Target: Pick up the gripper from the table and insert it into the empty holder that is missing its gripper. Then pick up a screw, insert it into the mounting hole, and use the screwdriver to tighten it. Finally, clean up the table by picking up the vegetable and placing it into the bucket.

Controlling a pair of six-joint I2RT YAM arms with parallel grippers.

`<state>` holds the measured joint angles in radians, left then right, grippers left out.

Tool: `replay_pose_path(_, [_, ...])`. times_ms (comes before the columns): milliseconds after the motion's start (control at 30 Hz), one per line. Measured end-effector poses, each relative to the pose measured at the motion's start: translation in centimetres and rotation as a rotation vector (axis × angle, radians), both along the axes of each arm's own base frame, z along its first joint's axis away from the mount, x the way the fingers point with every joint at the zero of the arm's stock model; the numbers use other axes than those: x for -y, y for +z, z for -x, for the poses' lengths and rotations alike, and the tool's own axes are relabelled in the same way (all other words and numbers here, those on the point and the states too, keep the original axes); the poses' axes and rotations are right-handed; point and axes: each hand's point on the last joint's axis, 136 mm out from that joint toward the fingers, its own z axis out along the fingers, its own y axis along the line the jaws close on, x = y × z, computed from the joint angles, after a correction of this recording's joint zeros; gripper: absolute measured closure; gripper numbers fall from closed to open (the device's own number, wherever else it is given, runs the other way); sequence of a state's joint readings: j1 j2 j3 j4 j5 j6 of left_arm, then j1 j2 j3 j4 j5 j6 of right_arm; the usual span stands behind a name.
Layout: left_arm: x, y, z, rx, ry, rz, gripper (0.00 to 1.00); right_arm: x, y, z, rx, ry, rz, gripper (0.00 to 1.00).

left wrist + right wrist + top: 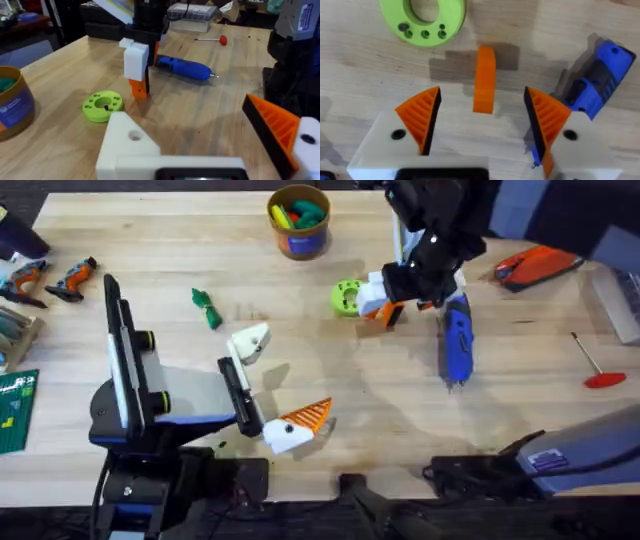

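The small orange gripper piece (484, 80) stands on edge on the table (330, 380), between the lime-green disc and the blue screwdriver (456, 340) (595, 85). My right gripper (392, 300) (481, 97) hangs open over the piece, one orange pad on either side and neither touching it. My left gripper (275, 385) (190, 120) is open and empty. One of its jaws is the bare white holder (250, 340) (132, 145); the other carries an orange pad. The green vegetable (206, 308) lies left of centre. The bucket (298, 222) (12, 105) stands at the far edge.
A lime-green disc (347, 298) (102, 106) with holes lies beside the right gripper. A thin red-handled driver (595, 365) lies at the right. An orange-and-black hand tool (535, 265) sits at the far right. Small orange tools (70, 278) lie at the far left.
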<state>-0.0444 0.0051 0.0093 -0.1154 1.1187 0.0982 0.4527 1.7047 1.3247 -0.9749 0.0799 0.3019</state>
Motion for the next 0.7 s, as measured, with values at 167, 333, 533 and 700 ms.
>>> replay_pose_path(167, [0.0, 0.0, 0.0, 0.0, 0.0, 0.0, 0.015, -0.02, -0.36, -0.03, -0.01, 0.002, 0.0, 0.134])
replay_pose_path(333, [0.0, 0.0, 0.0, 0.0, 0.0, 0.0, 0.014, 0.05, -0.34, -0.18, -0.007, 0.002, -0.003, 0.293])
replay_pose_path(533, [0.0, 0.0, 0.0, 0.0, 0.0, 0.0, 0.015, -0.11, -0.29, -0.54, 0.008, 0.005, -0.01, 0.453])
replay_pose_path(700, [0.0, 0.0, 0.0, 0.0, 0.0, 0.0, 0.015, -0.14, -0.28, -0.59, 0.01, 0.005, -0.011, 0.66])
